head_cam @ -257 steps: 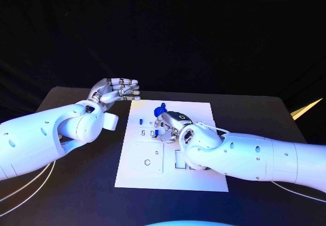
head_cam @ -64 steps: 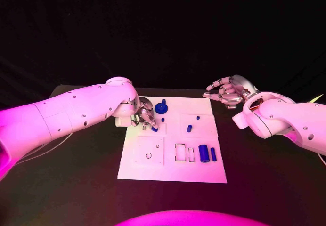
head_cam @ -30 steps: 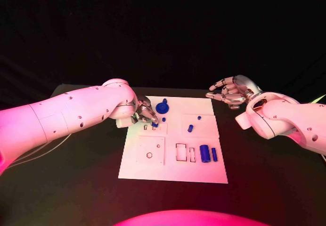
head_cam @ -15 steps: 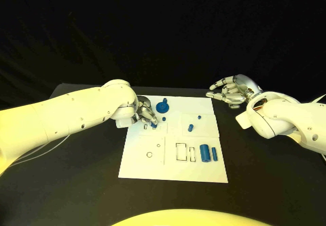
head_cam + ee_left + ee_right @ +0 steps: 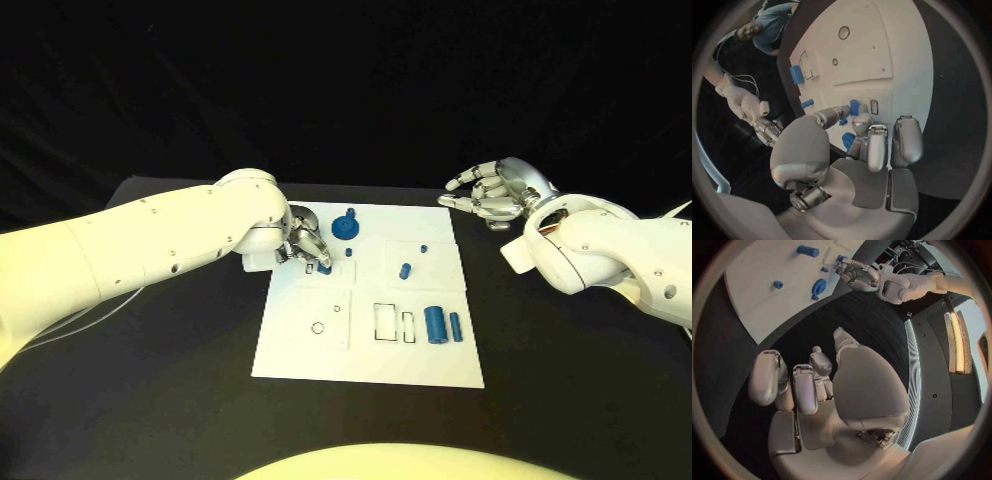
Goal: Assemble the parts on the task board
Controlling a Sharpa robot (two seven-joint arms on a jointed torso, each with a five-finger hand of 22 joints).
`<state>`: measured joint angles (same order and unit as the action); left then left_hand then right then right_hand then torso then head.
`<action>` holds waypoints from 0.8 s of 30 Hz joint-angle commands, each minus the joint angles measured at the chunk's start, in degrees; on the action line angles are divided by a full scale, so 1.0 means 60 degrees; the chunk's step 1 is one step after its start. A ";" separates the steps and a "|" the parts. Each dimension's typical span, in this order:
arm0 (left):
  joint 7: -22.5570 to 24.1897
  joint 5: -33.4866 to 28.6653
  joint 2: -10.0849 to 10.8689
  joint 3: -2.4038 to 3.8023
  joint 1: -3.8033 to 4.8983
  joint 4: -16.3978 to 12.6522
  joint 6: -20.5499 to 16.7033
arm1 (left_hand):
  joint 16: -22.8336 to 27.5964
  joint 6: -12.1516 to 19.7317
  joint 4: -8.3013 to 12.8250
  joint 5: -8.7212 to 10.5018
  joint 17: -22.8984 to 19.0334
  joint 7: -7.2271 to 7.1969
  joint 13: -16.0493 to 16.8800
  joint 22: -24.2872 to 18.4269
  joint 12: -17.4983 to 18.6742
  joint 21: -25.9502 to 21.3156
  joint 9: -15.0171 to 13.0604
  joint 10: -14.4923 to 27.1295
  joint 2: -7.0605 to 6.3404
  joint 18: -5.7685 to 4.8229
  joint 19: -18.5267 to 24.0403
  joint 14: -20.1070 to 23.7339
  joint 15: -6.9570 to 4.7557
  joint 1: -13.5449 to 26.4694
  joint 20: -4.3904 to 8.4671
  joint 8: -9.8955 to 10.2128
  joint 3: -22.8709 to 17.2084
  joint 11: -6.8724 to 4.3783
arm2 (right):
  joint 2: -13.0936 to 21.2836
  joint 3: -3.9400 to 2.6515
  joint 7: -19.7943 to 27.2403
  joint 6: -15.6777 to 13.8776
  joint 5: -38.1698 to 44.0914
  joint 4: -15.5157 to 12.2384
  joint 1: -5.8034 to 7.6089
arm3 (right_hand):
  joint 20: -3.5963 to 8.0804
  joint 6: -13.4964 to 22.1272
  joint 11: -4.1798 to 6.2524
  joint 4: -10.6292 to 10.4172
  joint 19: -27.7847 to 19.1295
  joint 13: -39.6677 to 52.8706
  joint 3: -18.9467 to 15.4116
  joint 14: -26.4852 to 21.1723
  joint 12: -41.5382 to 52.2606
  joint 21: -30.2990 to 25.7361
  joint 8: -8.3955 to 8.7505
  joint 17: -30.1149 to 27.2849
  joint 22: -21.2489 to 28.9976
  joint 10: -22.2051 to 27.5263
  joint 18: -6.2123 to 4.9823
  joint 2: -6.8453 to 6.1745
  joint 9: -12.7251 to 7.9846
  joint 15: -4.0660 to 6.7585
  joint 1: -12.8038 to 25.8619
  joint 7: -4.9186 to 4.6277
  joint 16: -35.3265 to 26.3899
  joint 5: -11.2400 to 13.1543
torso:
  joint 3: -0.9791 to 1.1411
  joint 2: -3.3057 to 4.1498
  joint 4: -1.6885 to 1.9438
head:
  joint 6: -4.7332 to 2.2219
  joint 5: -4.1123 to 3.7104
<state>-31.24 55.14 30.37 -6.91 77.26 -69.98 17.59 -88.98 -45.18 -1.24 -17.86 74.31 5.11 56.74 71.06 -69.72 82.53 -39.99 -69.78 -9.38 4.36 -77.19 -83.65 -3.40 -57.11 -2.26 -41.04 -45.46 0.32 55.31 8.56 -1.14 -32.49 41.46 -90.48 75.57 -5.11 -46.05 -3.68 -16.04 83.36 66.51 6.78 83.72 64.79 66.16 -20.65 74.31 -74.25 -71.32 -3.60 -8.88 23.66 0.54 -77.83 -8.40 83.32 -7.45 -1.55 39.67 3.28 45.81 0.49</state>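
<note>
The white task board (image 5: 303, 355) lies mid-table. My left hand (image 5: 306, 243) reaches down onto its far left part, thumb and a fingertip pinching a small blue peg (image 5: 325, 267) that stands at the board surface; the left wrist view shows that peg (image 5: 854, 107) between the fingertips (image 5: 861, 120). A round blue knob (image 5: 343, 226) stands just beyond the hand. A short blue piece (image 5: 405, 269) and a tiny one (image 5: 424, 247) sit mid-board. Two blue cylinders (image 5: 434, 326) lie side by side at the right. My right hand (image 5: 490, 195) hovers off the board's far right corner, fingers apart, holding nothing.
Rectangular slots (image 5: 385, 323) and a round hole (image 5: 316, 328) are cut in the board's near half. Black table (image 5: 159, 330) surrounds the board on all sides. In the right wrist view, the board (image 5: 754, 275) and my left hand (image 5: 856, 275) lie beyond the right hand's fingers.
Since the earliest frame the right hand has left the board for the far right corner, and the left hand has come onto the board. Over the last second both hands hold nearly still.
</note>
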 commanded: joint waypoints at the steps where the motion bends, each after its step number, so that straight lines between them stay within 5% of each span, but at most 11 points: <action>1: -0.0010 0.0034 0.0005 -0.0017 -0.0015 -0.0012 0.0023 | -0.0129 -0.0782 0.0534 -0.0814 0.2534 -0.0354 0.0170 0.0188 -0.0156 0.0134 -0.1226 -0.0814 0.0300 -0.0082 -0.0314 -0.1031 -0.0149 -0.0154 -0.0002 -0.0557 -0.1460 -0.0253 | 0.0006 -0.0001 0.0031 0.0011 0.0008 -0.0002 -0.0006 | 0.0033 -0.0025 0.0041 -0.0055 -0.0107 -0.0057 -0.0499 0.0586 -0.0028 -0.0093 -0.0230 0.0953 -0.0585 0.0106 -0.0179 0.0207 0.0121 0.0065 -0.0050 0.0028 -0.0079 -0.0095 | 0.0003 0.0003 -0.0004 | 0.0000 0.0003; 19: -0.0005 -0.0020 -0.0058 -0.0042 -0.0031 -0.0005 0.0117 | -0.0170 -0.0920 0.0487 -0.0813 0.2615 -0.0411 0.0073 0.0231 -0.0091 0.0144 -0.1314 -0.0885 0.0392 -0.0093 -0.0351 -0.1058 -0.0184 -0.0014 0.0033 -0.0556 -0.1414 -0.0299 | 0.0000 -0.0001 0.0033 0.0025 0.0008 -0.0005 -0.0006 | 0.0033 -0.0025 0.0041 -0.0055 -0.0107 -0.0057 -0.0499 0.0586 -0.0028 -0.0093 -0.0230 0.0953 -0.0585 0.0106 -0.0179 0.0207 0.0121 0.0065 -0.0050 0.0028 -0.0079 -0.0095 | 0.0007 0.0011 -0.0006 | 0.0068 -0.0011; 24: -0.0007 -0.0066 -0.0079 -0.0048 -0.0031 0.0002 0.0188 | -0.0170 -0.1134 0.0445 -0.0797 0.2615 -0.0497 0.0573 0.0297 -0.0380 0.0162 -0.1425 -0.1173 0.0445 -0.0108 -0.0402 -0.1058 -0.0228 0.0117 0.0074 -0.0625 -0.1325 -0.0363 | -0.0012 -0.0001 0.0035 0.0029 0.0008 0.0007 -0.0006 | 0.0033 -0.0025 0.0041 -0.0055 -0.0107 -0.0057 -0.0499 0.0586 -0.0028 -0.0093 -0.0230 0.0953 -0.0585 0.0106 -0.0179 0.0207 0.0121 0.0065 -0.0050 0.0028 -0.0079 -0.0095 | 0.0011 0.0012 -0.0008 | 0.0079 -0.0014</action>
<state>-31.27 54.97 30.17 -7.00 77.33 -69.76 18.23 -88.98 -45.76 -1.25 -18.86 74.31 4.73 59.20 71.83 -71.06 82.53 -42.34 -71.01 -8.45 4.36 -77.60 -83.93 -3.71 -55.15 -1.86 -41.05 -45.46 -0.29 55.28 8.56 -1.08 -32.45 41.45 -90.45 75.57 -5.11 -46.05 -3.68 -16.04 83.36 66.51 6.78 83.72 64.79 66.16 -20.65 74.32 -74.25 -71.32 -3.60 -8.88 23.66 0.54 -77.83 -8.40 83.32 -7.45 -1.52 39.75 3.24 46.26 0.41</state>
